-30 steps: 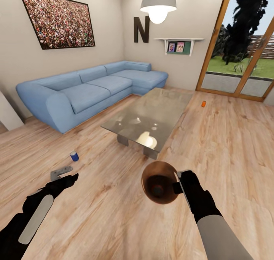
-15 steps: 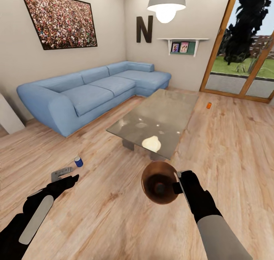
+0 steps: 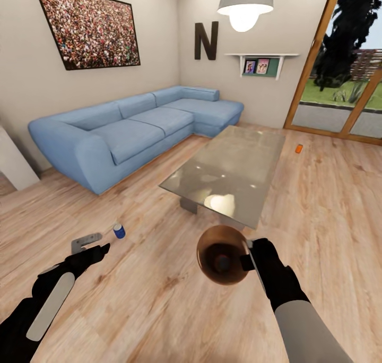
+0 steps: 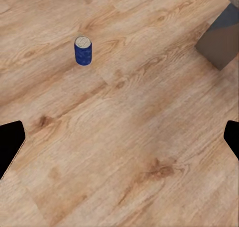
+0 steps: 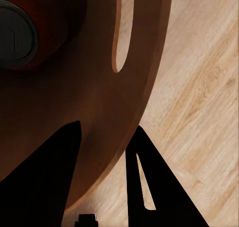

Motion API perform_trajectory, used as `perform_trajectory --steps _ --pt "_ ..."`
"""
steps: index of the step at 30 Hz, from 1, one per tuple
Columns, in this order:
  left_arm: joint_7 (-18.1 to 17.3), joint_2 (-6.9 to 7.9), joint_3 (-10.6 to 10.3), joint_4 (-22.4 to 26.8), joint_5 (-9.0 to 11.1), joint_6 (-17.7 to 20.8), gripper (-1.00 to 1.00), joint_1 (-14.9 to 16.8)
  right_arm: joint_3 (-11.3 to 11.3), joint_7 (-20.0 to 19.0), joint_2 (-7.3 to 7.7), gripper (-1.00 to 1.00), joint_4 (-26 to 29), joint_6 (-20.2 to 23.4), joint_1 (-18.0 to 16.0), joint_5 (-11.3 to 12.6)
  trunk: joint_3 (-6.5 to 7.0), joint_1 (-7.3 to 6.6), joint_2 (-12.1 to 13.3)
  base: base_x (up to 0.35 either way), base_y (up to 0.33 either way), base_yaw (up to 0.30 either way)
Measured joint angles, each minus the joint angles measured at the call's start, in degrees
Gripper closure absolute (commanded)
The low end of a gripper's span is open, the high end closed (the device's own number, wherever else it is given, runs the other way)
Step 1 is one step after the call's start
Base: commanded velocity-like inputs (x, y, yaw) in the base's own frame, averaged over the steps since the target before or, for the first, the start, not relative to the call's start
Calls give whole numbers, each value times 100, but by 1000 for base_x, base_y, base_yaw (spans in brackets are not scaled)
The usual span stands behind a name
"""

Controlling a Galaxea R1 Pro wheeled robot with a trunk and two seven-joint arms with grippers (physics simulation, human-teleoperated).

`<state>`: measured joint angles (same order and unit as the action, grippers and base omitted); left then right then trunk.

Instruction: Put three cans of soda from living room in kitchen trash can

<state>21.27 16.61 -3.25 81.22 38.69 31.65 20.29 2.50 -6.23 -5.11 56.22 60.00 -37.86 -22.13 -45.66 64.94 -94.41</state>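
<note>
Head view shows the right gripper (image 3: 249, 258) pinching the bin's (image 3: 223, 254) rim, so the bin travels to the cans. Its mouth faces up, one can (image 5: 17, 34) already inside. Left gripper (image 3: 87, 243), fingers spread, hangs near the blue can (image 3: 119, 231), standing on the floor (image 3: 159, 299), likely next.

Blue sofa (image 3: 132, 129), blue can (image 3: 119, 231), copper-brown bin (image 3: 223, 254), orange can (image 3: 298, 149)

A long blue corner sofa (image 3: 132, 127) lines beige walls beside a glass-topped low table (image 3: 233, 172) on light wood-plank floor (image 3: 329, 204), under a lit white pendant lamp (image 3: 245, 5).
</note>
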Motion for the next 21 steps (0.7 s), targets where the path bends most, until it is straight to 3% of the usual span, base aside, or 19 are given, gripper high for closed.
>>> perform_trajectory --steps 13,21 --pt "-2 0 0 0 -2 -1 -100 -3 3 1 1 100 1 0 0 -16 31 0 0 255 109 -22" --pt "-8 0 0 0 3 6 -100 0 6 3 2 100 1 -1 0 -59 61 0 0 47 172 -101"
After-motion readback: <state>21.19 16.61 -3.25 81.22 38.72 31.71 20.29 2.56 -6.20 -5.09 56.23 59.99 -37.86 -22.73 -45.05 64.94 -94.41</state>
